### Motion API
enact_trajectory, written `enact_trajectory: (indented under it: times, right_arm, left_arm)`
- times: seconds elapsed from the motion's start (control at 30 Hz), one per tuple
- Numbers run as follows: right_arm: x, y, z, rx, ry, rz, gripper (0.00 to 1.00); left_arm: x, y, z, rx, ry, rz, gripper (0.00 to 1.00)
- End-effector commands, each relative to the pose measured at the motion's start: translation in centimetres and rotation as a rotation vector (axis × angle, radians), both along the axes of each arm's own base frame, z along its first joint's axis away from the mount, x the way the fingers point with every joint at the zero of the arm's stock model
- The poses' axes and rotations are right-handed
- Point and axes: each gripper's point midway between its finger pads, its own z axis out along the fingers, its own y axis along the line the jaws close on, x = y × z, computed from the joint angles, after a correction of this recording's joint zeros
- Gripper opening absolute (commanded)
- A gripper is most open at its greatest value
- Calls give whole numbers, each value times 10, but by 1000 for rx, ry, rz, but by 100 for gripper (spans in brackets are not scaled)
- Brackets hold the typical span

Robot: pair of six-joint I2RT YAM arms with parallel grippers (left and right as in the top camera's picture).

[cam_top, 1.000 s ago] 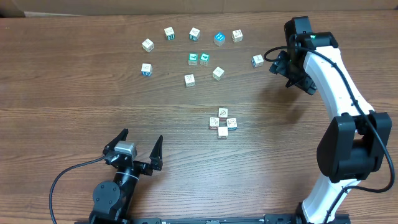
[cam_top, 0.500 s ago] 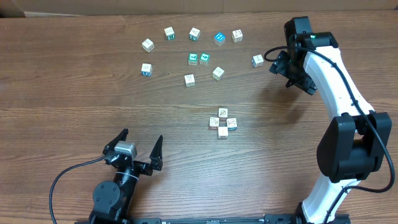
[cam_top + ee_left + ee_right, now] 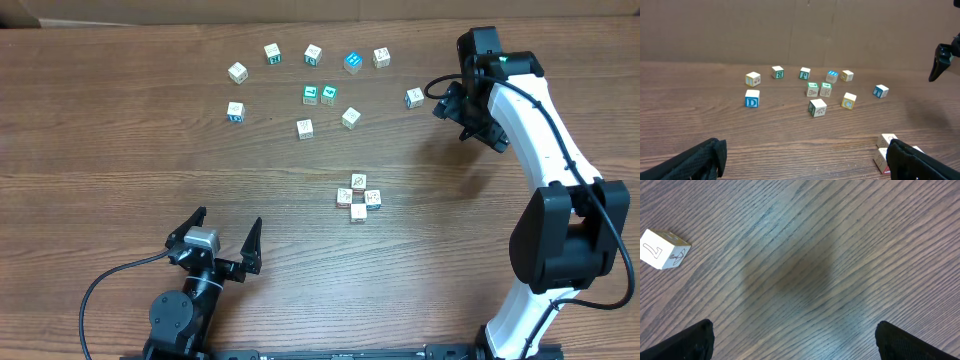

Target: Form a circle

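The circle (image 3: 358,198), a tight ring of small whitish cubes with printed marks, lies on the wooden table a little right of centre. My left gripper (image 3: 229,218) stands open near the front edge, well to the ring's left and nearer the front, holding nothing. In the left wrist view the circle (image 3: 883,148) peeks out beside the right finger (image 3: 922,161), which hides part of it. My right gripper (image 3: 466,122) hovers open at the back right, far from the ring. Below the right gripper (image 3: 795,342) is only bare wood.
Several loose cubes (image 3: 311,54), some with teal faces, are scattered across the back of the table. One whitish cube (image 3: 414,97) lies just left of the right gripper, and this cube (image 3: 662,248) is at the left edge of the right wrist view.
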Motion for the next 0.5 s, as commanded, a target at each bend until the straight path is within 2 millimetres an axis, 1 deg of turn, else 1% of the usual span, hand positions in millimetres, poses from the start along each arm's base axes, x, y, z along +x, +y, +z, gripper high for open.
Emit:
enact_trajectory:
  times: [0.0,0.07,0.17,0.3,0.33,0.47]
  right_arm:
    - [5,0,20,-1,-58,-4,100]
    - [5,0,25,-1,-70,-3,100]
    - [4,0,40,2,-105,-3,100]
    - [1,0,64,8,-167,-4,100]
    - [-1,0,75,10,-194,-4,100]
    - [-7,-1,103,16,-264,-4,100]
  left_arm:
    - [-1,-1,1,-10,-5,-8,100]
    - [-1,-1,1,-10,-5,-8,99]
    - [-1,-1,1,-10,-5,-8,100]
    - [-1,-1,1,-9,-5,-8,100]
    - [-1,-1,1,-10,-5,-8,100]
    - [-1,-1,1,-10,-5,-8,100]
